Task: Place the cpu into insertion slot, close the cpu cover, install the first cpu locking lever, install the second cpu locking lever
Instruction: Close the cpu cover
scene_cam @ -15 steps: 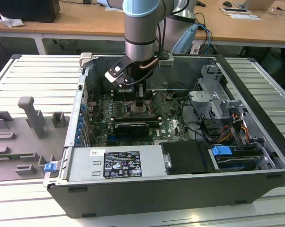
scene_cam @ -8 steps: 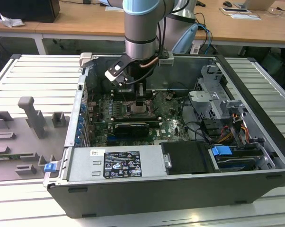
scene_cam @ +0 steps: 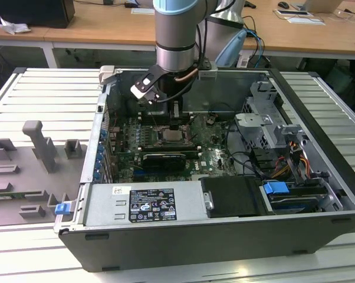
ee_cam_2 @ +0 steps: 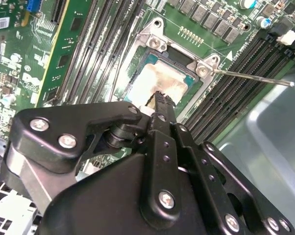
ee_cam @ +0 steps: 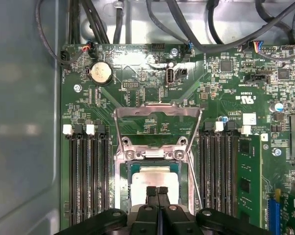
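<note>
Fingers of tool (ee_cam: 157, 190) pressed together, gripping nothing, tips over cpu (ee_cam: 155, 177) seated in insertion slot (ee_cam: 120, 186). Hinged cpu cover (ee_cam: 137, 110) swung open. Long memory slots (ee_cam: 86, 171) flank both edges. Exterior view: black card (scene_cam: 163, 159) at 6 o'clock of slot, drive cage (scene_cam: 266, 112) at 3 o'clock.

Slatted aluminium bench (scene_cam: 45, 91) carries the open PC chassis (scene_cam: 183, 242), lying on its side, centre to the exterior view's right. Grey fixture plate (scene_cam: 18, 188) with upright blocks just beside it, exterior view's left.
</note>
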### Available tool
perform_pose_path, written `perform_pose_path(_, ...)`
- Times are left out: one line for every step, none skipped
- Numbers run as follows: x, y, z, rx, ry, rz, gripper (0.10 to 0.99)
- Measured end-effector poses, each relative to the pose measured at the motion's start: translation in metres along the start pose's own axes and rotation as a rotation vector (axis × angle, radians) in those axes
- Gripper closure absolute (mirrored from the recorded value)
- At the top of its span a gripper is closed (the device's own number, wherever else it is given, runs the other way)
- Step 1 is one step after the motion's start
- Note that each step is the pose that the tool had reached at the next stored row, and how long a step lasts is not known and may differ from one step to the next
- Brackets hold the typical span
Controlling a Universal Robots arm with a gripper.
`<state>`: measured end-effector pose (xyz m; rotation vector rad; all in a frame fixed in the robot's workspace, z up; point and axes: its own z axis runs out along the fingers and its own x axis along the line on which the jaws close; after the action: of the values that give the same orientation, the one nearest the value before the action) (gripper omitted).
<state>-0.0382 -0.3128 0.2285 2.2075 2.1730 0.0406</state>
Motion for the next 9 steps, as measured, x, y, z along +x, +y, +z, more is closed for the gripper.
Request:
perform_pose_path(0.0000, 0.0001, -0.0022, 0.000, 0.0000, 0.000, 0.980)
perform_pose_path(0.0000, 0.0002, -0.0050, 0.000, 0.0000, 0.000, 0.980)
perform_pose_path(-0.0001, 0.0006, -0.0129, 0.000, 0.0000, 0.000, 0.980)
perform_pose_path(-0.0001, 0.0009, -0.0186, 0.000, 0.0000, 0.000, 0.980)
perform_pose_path(-0.0002, 0.0012, -0.0251, 0.000, -0.0001, 0.000, 0.980)
perform_pose_path(-0.0003, 0.0014, -0.0294, 0.000, -0.0001, 0.000, 0.980)
perform_pose_path(-0.0003, 0.0015, -0.0316, 0.000, -0.0003, 0.000, 0.980)
perform_pose_path(-0.0002, 0.0020, -0.0323, 0.000, 0.0001, 0.000, 0.980)
perform_pose_path(-0.0003, 0.0026, -0.0323, 0.000, 0.0001, 0.000, 0.980)
